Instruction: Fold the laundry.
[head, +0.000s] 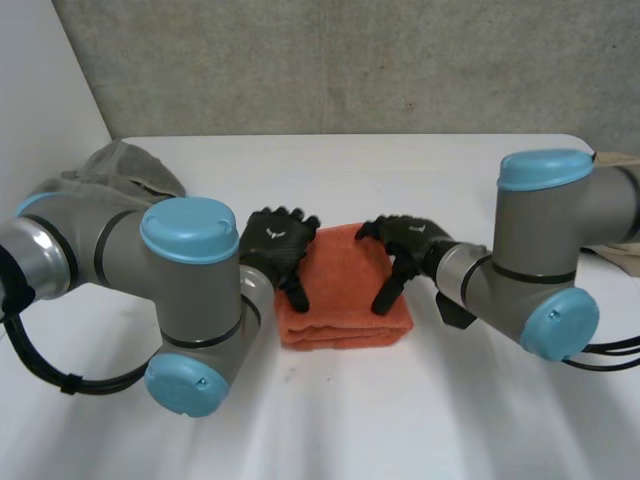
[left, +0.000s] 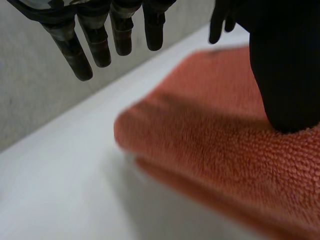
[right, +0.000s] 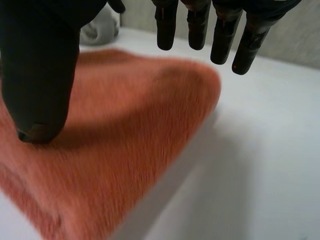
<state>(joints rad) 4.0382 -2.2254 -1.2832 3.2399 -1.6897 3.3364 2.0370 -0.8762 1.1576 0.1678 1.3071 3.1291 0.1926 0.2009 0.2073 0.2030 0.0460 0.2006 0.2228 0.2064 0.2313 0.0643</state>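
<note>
Folded orange towel (head: 345, 300) mid-desk (head: 400, 420), both hands moving quickly over it

Its layered edge lies nearest. The left hand (head: 275, 245) and right hand (head: 405, 245) each set a thumb on the towel near its side edges, fingers (left: 95, 45) straight, spread, pinching nothing. Any sideways drag on lifting off would likely skew the layers. A grey cloth heap (head: 125, 170) lies beyond.

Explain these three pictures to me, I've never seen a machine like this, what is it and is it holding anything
This is a robot with two grey arms, each ending in a black hand. The wide picture looks down from between the arms; the other two come from cameras on the wrists. On the white table lies a folded orange towel. The left hand and right hand are moving quickly over it, thumbs touching, fingers straight, so nothing is gripped. A grey cloth lies at the table's far left.
</note>
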